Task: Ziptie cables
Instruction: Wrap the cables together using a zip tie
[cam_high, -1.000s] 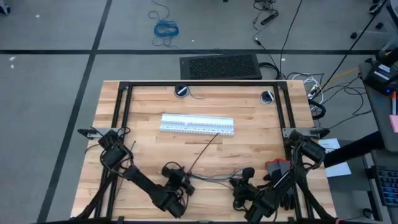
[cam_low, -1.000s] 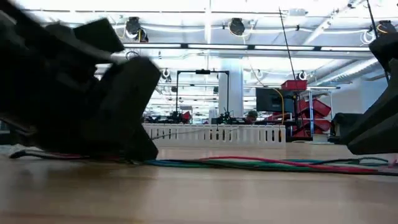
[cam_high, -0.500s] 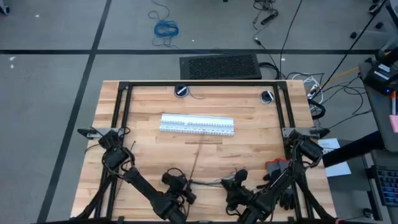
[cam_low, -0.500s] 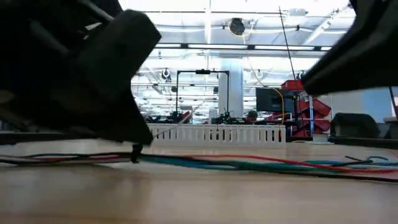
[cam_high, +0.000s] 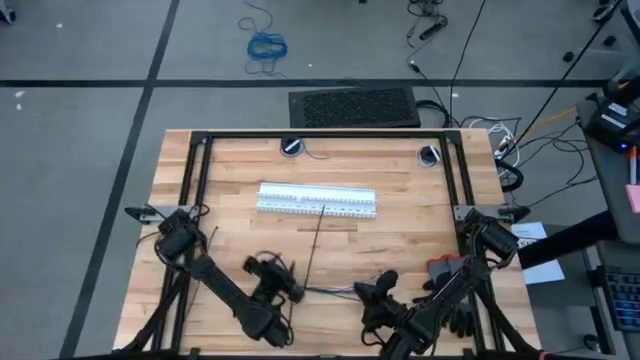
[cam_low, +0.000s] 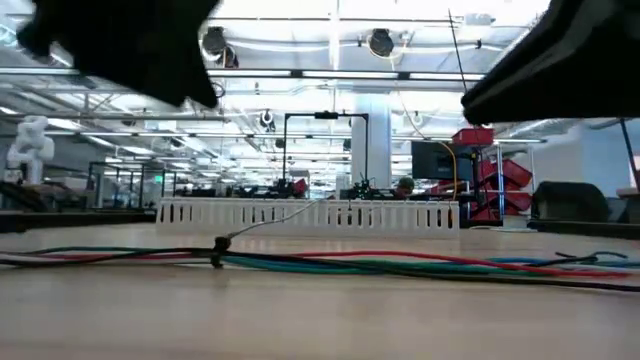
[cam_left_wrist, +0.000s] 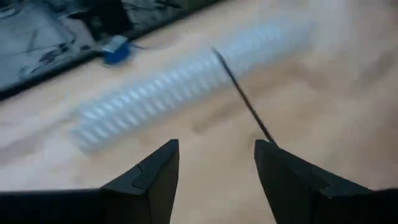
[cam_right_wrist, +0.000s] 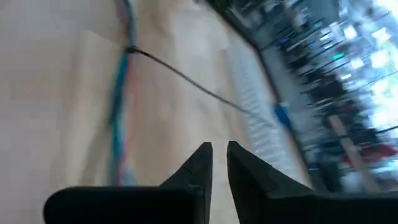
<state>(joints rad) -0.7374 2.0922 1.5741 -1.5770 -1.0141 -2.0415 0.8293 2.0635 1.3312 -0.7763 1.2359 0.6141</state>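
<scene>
The cables (cam_high: 335, 292) lie on the wood near the front edge as a bundle of thin coloured wires (cam_low: 400, 265). A dark ziptie (cam_high: 315, 245) is looped round the bundle. Its small head (cam_low: 217, 246) sits on the wires and its tail (cam_left_wrist: 242, 96) rises toward the white slotted strips (cam_high: 318, 200). My left gripper (cam_high: 290, 289) hangs open above the bundle's left end, and the tail runs off behind one fingertip (cam_left_wrist: 216, 146). My right gripper (cam_high: 366, 292) is raised over the bundle's right part, with only a thin slit between its fingers (cam_right_wrist: 219, 148) and nothing in it.
The white slotted strips (cam_low: 310, 215) lie across the middle of the table. A black frame rail (cam_high: 195, 170) runs along the far and side edges, with two round fittings (cam_high: 292, 147) (cam_high: 429, 156) at the back. A red object (cam_high: 445, 268) sits by the right arm.
Both grippers have risen off the table. My left one has also gone toward the table's left edge, away from the ziptie head. The ziptie's tail has swung from slanting toward the far right to pointing nearly straight at the far edge. The bundle stays on the wood.
</scene>
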